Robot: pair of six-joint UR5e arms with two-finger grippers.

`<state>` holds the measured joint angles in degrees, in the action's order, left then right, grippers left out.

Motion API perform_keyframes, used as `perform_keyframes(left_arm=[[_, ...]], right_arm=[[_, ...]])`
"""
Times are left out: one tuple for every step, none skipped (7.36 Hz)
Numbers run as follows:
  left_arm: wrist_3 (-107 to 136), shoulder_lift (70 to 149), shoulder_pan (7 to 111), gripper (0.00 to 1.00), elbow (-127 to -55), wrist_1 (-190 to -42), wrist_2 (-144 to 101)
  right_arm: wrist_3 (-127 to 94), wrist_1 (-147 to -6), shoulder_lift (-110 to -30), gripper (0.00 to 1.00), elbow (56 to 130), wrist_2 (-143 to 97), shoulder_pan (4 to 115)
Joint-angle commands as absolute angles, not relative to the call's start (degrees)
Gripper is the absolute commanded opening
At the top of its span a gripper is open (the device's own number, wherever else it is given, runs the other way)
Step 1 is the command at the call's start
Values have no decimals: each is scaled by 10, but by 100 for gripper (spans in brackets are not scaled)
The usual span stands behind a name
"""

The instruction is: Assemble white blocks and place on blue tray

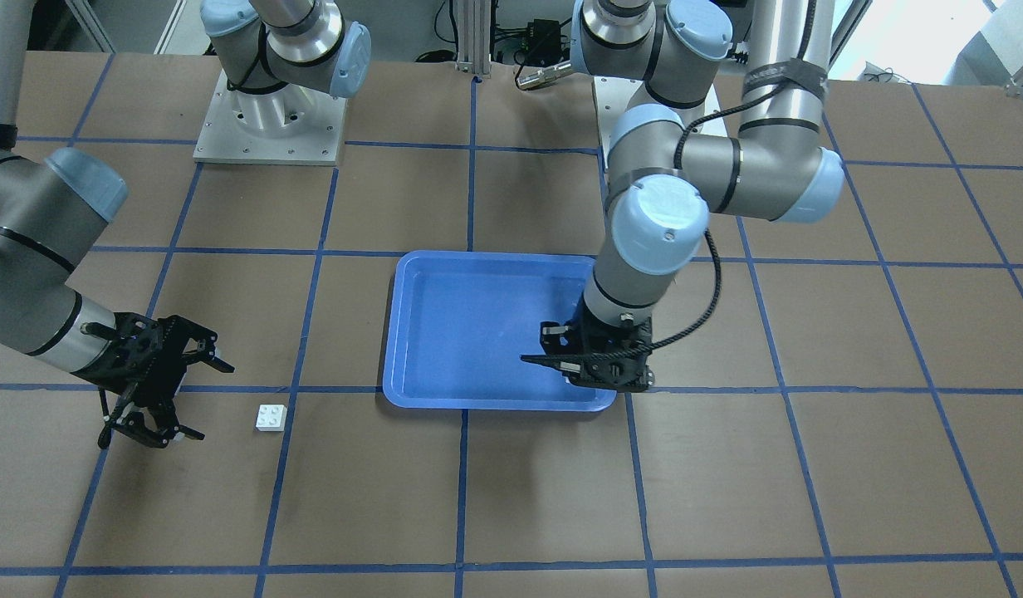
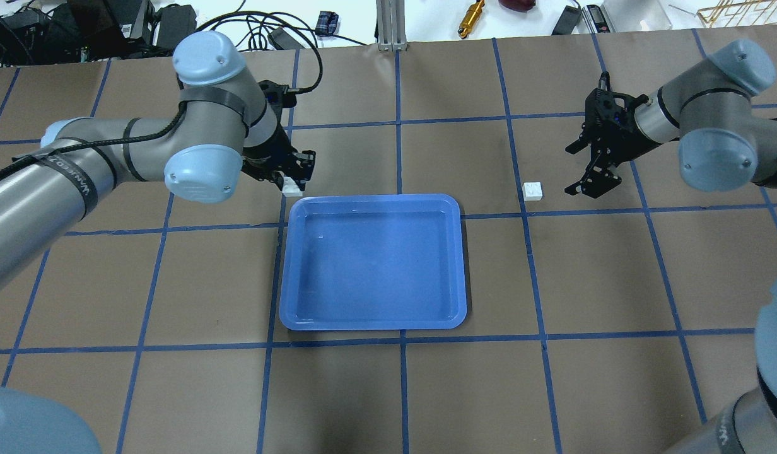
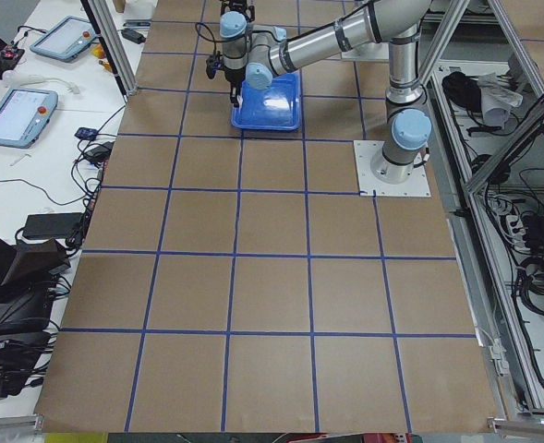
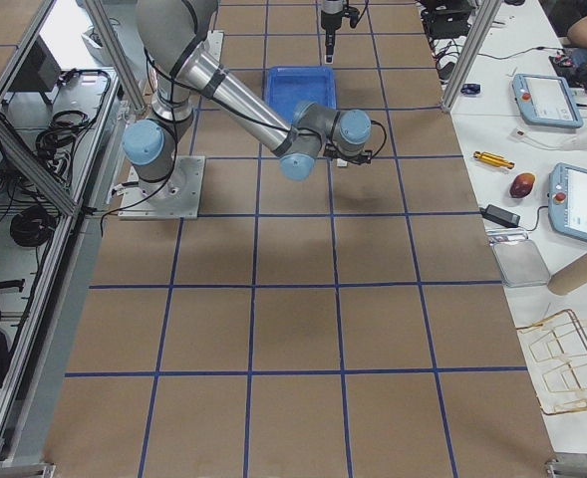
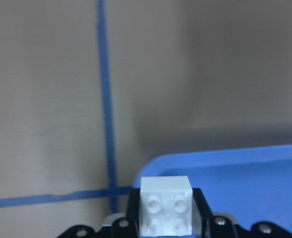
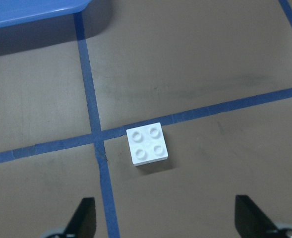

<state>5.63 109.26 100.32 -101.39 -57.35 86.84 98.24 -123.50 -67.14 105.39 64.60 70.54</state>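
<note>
The blue tray [image 2: 373, 261] lies in the middle of the table, also in the front view [image 1: 478, 324]. My left gripper [image 2: 294, 180] is shut on one white block [image 2: 292, 187] and holds it over the tray's far left corner; the left wrist view shows that block [image 5: 165, 203] between the jaws with the tray rim [image 5: 225, 163] behind it. The other white block [image 2: 532, 190] sits studs up on the table right of the tray. My right gripper [image 2: 571, 170] is open and empty just beside it; in the right wrist view that block [image 6: 146, 145] lies ahead of the spread fingers [image 6: 84, 218].
Blue tape lines cross the brown table. The arms' base plates [image 1: 271, 116] stand at the robot's edge. Cables and tools [image 2: 470, 12] lie beyond the far edge. A tray corner [image 6: 36, 10] shows in the right wrist view.
</note>
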Motion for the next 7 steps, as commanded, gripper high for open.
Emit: perform_keyframes(left_arm=[[121, 1089, 1056, 14, -1047, -568, 868], [118, 1088, 1057, 14, -1066, -548, 868], [118, 1088, 1057, 14, -1081, -532, 869], [120, 1088, 1059, 14, -1091, -526, 875], [123, 1088, 1060, 14, -1093, -526, 876], [137, 1098, 1061, 13, -1094, -525, 877], [155, 1103, 1062, 13, -1094, -523, 883]], right_arm=[[988, -1241, -645, 100, 1050, 646, 705], [997, -1246, -643, 100, 1050, 649, 705], [1005, -1246, -642, 99, 1050, 672, 706], [1037, -1247, -642, 99, 1050, 674, 709], [1065, -1249, -642, 100, 1050, 674, 709], [1070, -1246, -636, 98, 1050, 673, 710], [1083, -1247, -631, 99, 1050, 673, 713]])
